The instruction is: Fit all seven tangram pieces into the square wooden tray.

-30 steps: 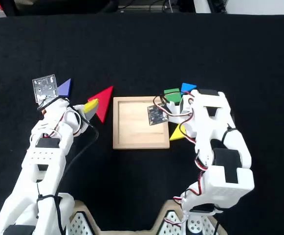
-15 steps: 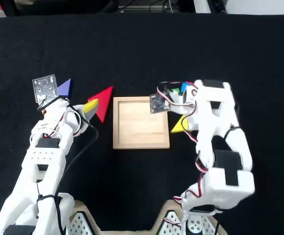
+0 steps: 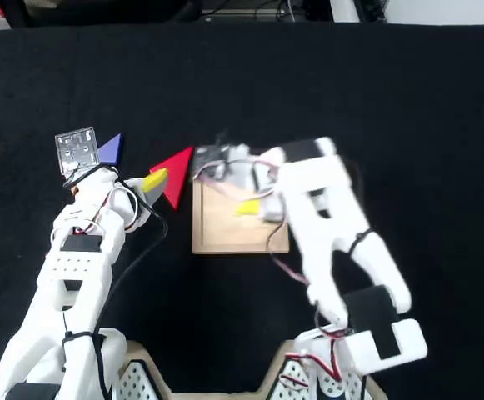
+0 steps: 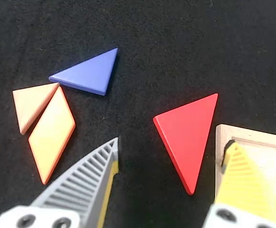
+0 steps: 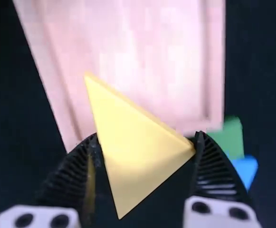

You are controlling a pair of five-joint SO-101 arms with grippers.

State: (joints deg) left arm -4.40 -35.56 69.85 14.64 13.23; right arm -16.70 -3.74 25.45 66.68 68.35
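The square wooden tray (image 3: pixel 225 237) lies at mid-table with nothing resting in it. My right gripper (image 3: pixel 254 206) hangs over it, shut on a yellow triangle (image 5: pixel 135 152), also seen as the yellow triangle (image 3: pixel 247 207). Left of the tray lies a red triangle (image 3: pixel 176 172), with a violet-blue triangle (image 3: pixel 111 150) farther left. My left gripper (image 4: pixel 168 190) stands open and empty just short of the red triangle (image 4: pixel 187 130). Beyond it lie the violet-blue triangle (image 4: pixel 88 73), an orange triangle (image 4: pixel 31 102) and an orange parallelogram (image 4: pixel 52 130). A green piece (image 5: pixel 228 135) and a blue piece (image 5: pixel 244 167) lie beside the tray (image 5: pixel 128 57).
A black cloth covers the table. The left arm's camera board (image 3: pixel 77 151) sits over the orange pieces in the high view. The right arm's body (image 3: pixel 341 242) stretches from the front edge across the tray's right side.
My right gripper has lifted the yellow triangle from the cloth right of the tray and swung it left over the tray. The left arm has kept still.
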